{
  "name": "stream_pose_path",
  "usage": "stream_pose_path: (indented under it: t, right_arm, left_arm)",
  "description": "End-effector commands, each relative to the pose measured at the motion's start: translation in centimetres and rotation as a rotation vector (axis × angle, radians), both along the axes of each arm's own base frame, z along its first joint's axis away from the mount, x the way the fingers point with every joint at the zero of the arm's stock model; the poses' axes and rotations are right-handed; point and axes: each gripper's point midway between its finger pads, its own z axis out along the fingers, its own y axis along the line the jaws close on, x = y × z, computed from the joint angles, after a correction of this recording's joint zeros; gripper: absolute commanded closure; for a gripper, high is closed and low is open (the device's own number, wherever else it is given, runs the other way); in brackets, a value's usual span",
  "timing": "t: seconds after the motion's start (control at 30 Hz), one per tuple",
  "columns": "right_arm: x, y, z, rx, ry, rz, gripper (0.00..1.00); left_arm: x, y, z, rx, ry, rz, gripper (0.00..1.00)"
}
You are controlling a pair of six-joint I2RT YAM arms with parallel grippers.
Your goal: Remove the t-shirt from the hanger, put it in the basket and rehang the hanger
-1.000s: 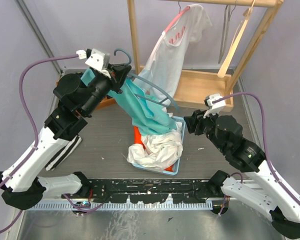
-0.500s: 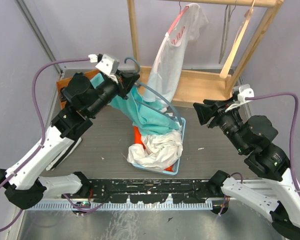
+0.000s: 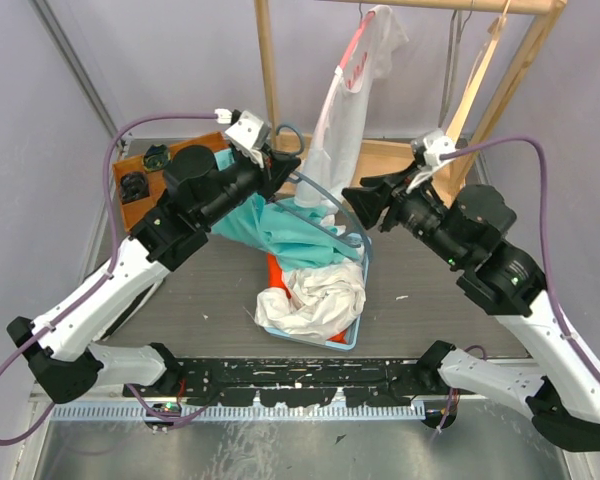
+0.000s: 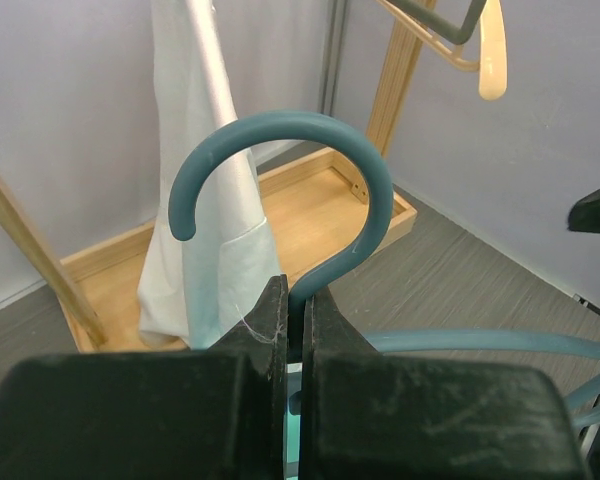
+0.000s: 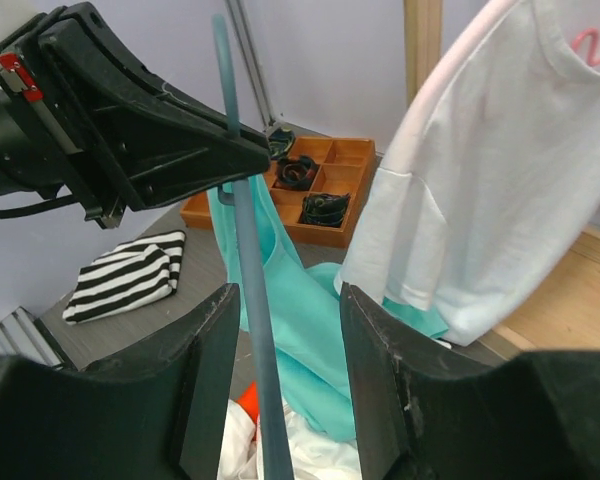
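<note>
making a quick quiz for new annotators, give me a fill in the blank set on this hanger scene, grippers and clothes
1. The left gripper is ____ on the hanger, just below its hook.
2. The t-shirt draped on that hanger is ____ in colour.
3. The right gripper has its jaws ____, with an arm of the hanger just ahead of them.
4. The shirt hanging on the wooden rack is ____.

Missing words: shut; teal; open; white.
</note>
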Motion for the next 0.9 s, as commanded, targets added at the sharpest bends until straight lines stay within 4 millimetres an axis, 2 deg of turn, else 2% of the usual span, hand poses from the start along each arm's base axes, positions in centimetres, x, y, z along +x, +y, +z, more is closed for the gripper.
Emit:
stream_pose_path:
  t: [0.0, 0.17, 0.5, 0.57, 0.87]
  right_arm:
    - [0.2, 1.6, 2.4, 0.023, -0.066, 0.064, 0.49]
    - [1.0, 2.9, 0.9, -0.014, -0.034, 0.091, 0.49]
    - [1.2, 4.0, -1.0, -0.061, 0.007, 0.122, 0.5]
    - [1.3, 4.1, -1.4, -0.073, 0.014, 0.123, 0.52]
    - [1.5, 4.6, -1.9, -0.095, 0.014, 0.126, 0.66]
  left_arm:
    - [-0.6, -0.6, 2.2, -0.032, -0.034, -0.029, 1.0]
    - [-0.8, -0.6, 2.6, -0.031, -0.04, -0.032, 1.0]
    - [-1.0, -0.6, 3.1, -0.033, -0.048, -0.035, 1.0]
    - [-0.4, -1.5, 2.0, -0.011, -0.027, -0.04, 1.0]
    - [-0.5, -2.3, 1.8, 0.009, -0.025, -0.058, 1.0]
